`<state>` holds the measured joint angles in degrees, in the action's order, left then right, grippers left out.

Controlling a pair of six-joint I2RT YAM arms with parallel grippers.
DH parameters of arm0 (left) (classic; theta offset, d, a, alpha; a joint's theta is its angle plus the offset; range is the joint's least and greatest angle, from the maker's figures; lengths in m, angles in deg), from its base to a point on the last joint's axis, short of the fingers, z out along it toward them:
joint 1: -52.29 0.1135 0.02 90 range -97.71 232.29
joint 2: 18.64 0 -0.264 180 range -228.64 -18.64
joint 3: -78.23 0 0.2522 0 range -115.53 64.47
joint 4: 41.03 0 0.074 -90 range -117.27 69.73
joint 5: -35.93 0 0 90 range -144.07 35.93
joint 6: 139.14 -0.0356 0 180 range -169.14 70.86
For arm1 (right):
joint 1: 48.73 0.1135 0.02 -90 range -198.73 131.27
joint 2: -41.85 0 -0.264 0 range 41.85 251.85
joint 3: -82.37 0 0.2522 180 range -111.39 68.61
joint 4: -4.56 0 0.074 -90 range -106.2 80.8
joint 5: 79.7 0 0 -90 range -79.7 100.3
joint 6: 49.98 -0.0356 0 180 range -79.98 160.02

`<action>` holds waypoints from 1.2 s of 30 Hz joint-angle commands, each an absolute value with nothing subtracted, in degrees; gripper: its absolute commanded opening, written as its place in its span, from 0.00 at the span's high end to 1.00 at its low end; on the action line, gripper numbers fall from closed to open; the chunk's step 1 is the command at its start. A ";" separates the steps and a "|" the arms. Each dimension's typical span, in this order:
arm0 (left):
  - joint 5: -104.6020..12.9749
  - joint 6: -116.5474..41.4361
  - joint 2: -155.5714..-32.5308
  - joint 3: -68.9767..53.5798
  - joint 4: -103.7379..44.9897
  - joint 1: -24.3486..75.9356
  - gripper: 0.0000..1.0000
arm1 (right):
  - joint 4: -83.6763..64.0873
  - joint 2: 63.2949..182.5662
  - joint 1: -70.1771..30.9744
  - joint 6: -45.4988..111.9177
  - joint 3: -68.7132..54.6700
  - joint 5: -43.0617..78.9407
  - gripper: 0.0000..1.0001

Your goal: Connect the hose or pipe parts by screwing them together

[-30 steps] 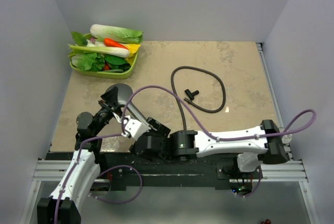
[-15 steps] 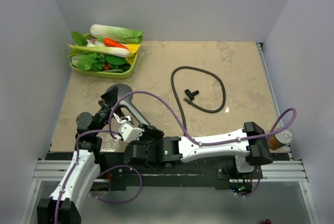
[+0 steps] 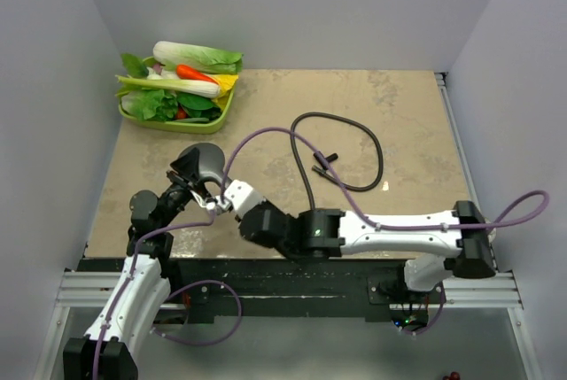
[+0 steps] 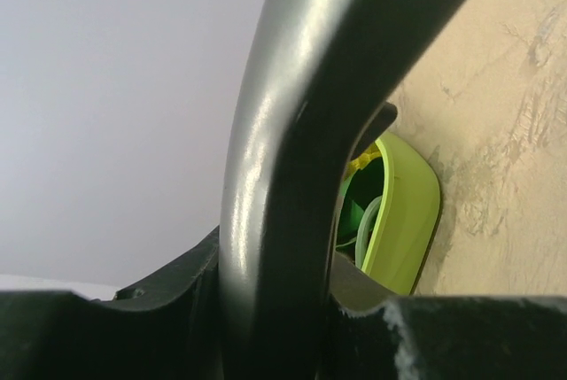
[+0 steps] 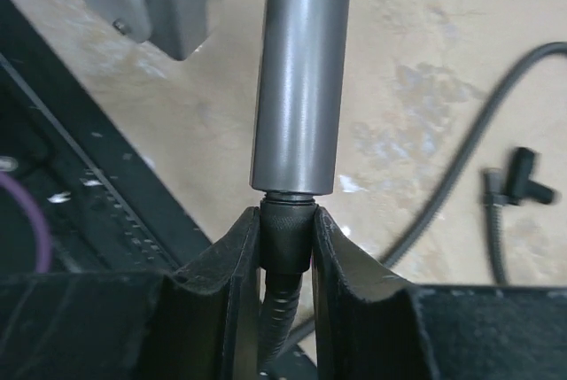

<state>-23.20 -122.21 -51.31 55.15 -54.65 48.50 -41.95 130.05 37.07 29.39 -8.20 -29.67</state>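
Screwing looks underway, not finished. Left gripper [image 4: 283, 314] is clamped on the shower head [image 3: 202, 160], held at the table's [image 3: 407, 105] near left. Right gripper [image 5: 285, 221] is closed on the hose nut [image 5: 285, 240], which sits against the end of the handle [image 5: 301, 70], a thin ring showing between. Hose [image 3: 376, 145] trails across the table. Tightening turns probably remain.

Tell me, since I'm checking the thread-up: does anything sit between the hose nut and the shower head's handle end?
A thin ring. The hose nut, pinched by the right gripper, meets the handle end of the shower head with that ring between.
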 commanded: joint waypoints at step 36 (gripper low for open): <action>-21.73 -120.94 -50.29 53.22 -61.55 48.25 1.00 | 68.65 131.26 -1.97 -33.84 31.62 59.16 0.35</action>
